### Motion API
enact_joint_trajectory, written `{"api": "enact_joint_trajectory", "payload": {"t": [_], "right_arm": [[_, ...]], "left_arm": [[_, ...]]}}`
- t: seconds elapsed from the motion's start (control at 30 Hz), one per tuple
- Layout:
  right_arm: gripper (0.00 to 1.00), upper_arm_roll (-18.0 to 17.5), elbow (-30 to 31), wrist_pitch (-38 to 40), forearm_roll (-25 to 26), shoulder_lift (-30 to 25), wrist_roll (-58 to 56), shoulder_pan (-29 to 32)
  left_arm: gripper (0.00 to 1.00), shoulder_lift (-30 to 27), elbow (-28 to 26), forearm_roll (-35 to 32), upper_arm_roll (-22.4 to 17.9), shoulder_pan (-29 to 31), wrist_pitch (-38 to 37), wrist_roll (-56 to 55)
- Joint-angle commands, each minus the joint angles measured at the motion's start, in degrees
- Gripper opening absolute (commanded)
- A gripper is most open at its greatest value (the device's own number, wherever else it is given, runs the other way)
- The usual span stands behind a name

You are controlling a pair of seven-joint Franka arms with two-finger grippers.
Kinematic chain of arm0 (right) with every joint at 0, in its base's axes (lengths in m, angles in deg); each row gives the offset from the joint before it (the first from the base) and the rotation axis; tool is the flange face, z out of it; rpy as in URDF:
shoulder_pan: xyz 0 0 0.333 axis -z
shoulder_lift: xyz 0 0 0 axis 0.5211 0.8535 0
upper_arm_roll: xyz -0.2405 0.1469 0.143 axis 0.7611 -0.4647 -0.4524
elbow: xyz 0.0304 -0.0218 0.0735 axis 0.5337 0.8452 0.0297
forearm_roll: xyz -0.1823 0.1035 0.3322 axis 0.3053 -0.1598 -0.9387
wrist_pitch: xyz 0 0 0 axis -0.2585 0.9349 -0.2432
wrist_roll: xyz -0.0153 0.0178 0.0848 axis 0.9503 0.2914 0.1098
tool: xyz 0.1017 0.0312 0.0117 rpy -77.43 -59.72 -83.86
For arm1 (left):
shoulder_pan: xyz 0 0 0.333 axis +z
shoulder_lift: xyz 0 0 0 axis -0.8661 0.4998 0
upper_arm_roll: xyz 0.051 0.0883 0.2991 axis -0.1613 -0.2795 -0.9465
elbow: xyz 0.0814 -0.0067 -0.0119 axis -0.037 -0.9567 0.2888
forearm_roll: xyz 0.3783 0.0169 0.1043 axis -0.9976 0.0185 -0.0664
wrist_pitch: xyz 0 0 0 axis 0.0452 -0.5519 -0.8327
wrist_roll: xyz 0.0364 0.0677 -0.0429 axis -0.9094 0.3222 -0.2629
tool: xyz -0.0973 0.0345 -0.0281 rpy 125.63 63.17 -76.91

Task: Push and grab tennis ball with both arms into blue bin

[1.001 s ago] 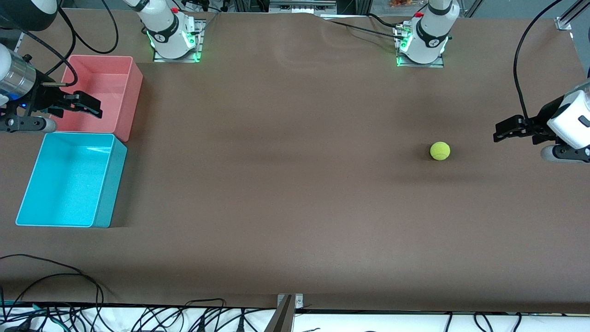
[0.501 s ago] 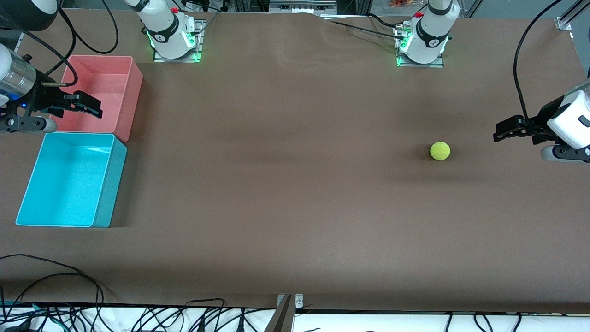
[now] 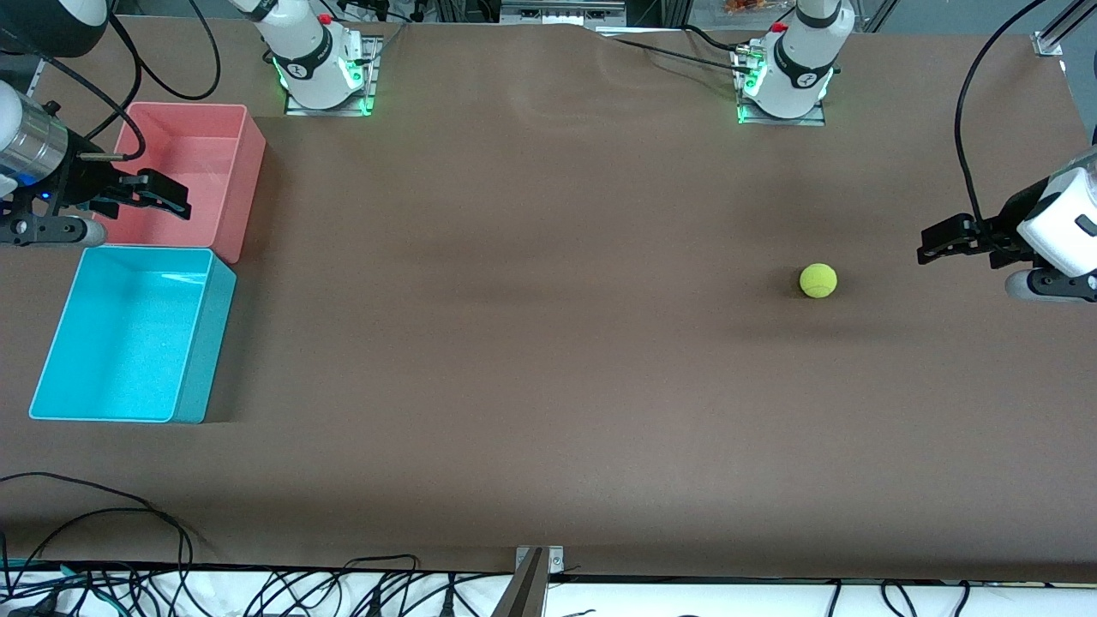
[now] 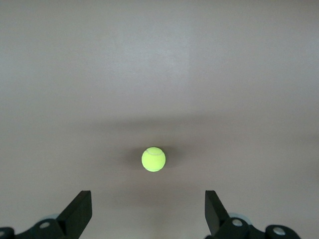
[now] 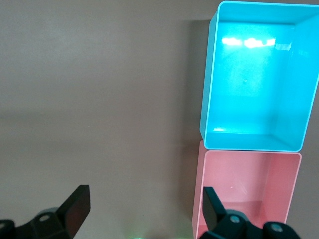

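- Resting on the bare brown counter toward the left arm's end, the tennis ball sits well apart from the blue bin at the right arm's end.
- Likely light, fuzzy and springy, the ball should roll freely at a nudge; a grip across its widest middle looks safest.
- The left end effector hovers near the ball with its jaws wide and nothing between them.
- The right end effector waits over the pink bin, jaws also spread wide and empty.
- No brand name, label or writing can be read on the ball or either bin.
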Motion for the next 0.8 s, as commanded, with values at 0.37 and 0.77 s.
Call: {"api": "enact_joint_trajectory", "payload": {"t": [0.37, 0.77], "right_arm": [[1.0, -0.23, -1.21, 1.18, -0.01, 0.37, 0.39, -0.01], [1.0, -0.23, -1.21, 1.18, -0.01, 0.37, 0.39, -0.01]], "left_arm": [[1.0, -1.14, -1.03, 1.2, 0.18, 0.5, -0.09, 0.66], [1.0, -0.87, -1.03, 0.67, 0.18, 0.41, 0.0, 0.58]]}}
